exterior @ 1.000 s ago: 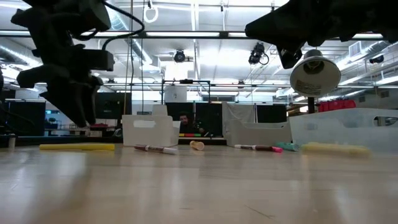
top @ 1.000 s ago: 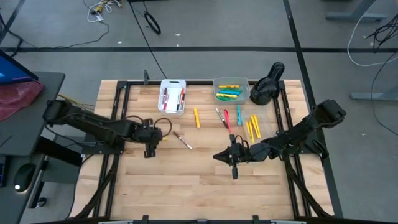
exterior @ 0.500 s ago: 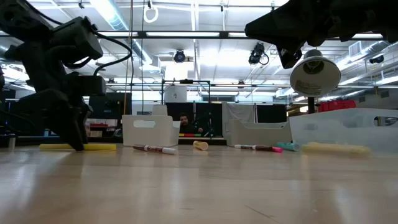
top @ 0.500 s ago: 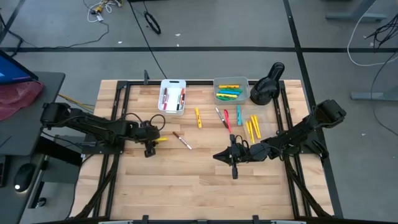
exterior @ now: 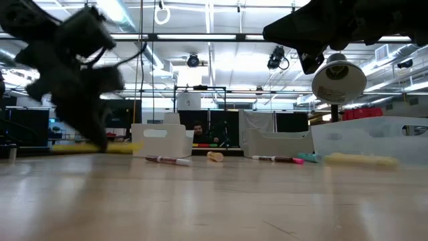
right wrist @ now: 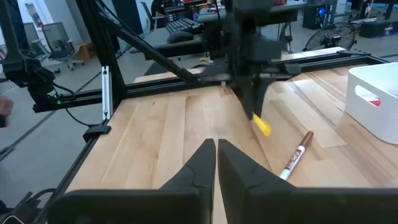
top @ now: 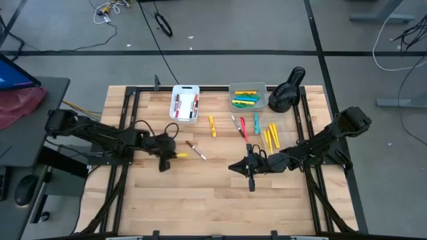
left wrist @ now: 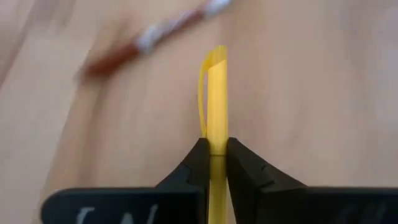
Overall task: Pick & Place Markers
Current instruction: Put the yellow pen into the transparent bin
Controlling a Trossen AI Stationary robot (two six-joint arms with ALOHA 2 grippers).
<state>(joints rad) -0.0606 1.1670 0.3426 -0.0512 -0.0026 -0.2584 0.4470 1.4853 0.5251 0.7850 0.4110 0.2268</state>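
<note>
1. Left hand [top: 167, 157]: fingers clamped on a yellow marker [left wrist: 215, 99], at 9 o'clock of the surface [top: 200, 193].
2. Red-and-white marker [top: 196, 151]: lies flat just beside the held marker, at its 2 o'clock.
3. Right hand [top: 250, 179]: fingers together, holding nothing, near centre at 5 o'clock.
4. Other markers [top: 257, 129]: loose, w/ some in two bins [top: 175, 91] at 12 o'clock.

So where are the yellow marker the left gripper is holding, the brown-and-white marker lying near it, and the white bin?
yellow marker [left wrist: 215, 99]: left wrist view, middle of its barrel.
brown-and-white marker [top: 196, 151]: high view, middle of its body.
white bin [top: 185, 89]: high view, its far rim.
</note>
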